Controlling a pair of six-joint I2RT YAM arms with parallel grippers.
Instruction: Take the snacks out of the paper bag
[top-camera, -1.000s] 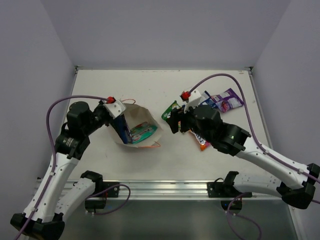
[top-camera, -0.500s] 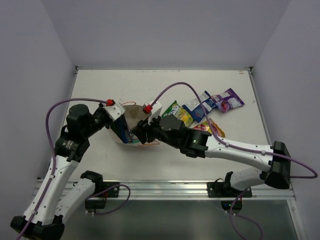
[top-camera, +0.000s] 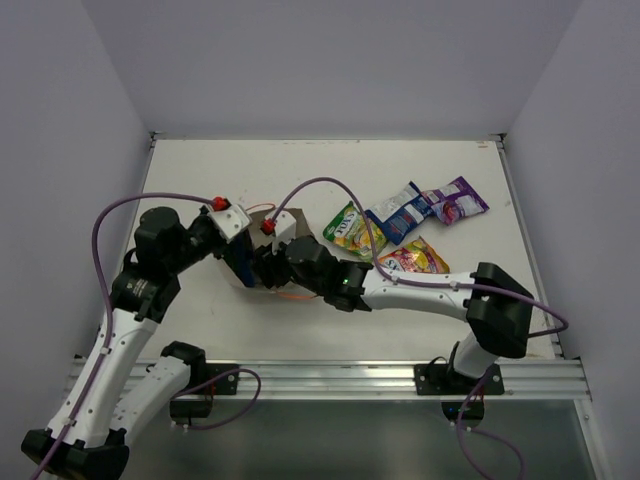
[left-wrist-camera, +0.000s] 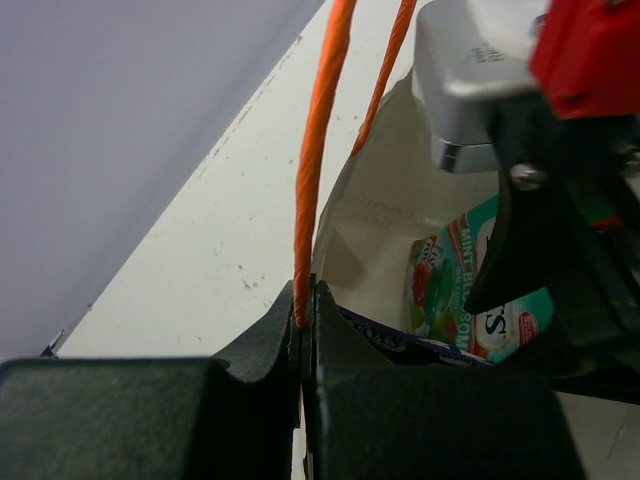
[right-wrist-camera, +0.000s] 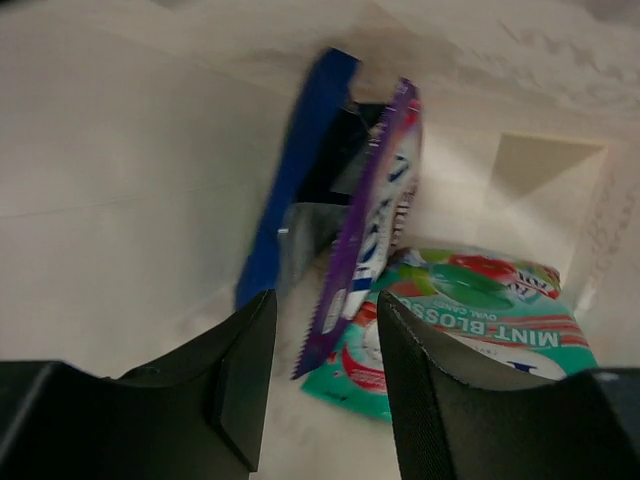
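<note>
The paper bag stands at mid-left, mouth up and tilted towards the right. My left gripper is shut on its orange handle at the rim. My right gripper has reached inside the bag and is open. The lower edge of a purple packet stands between its fingers, untouched. A blue packet leans behind it, and a teal mint packet lies flat on the bag's floor. The teal packet also shows in the left wrist view.
Several snacks lie on the table right of the bag: green-yellow, blue-white, purple and orange-red. The right arm's purple cable arches over them. Grey walls close in the table on three sides.
My right arm has swung left from the packets on the table into the bag's mouth, its jaws narrowing on the way. The left gripper has held the handle without moving.
</note>
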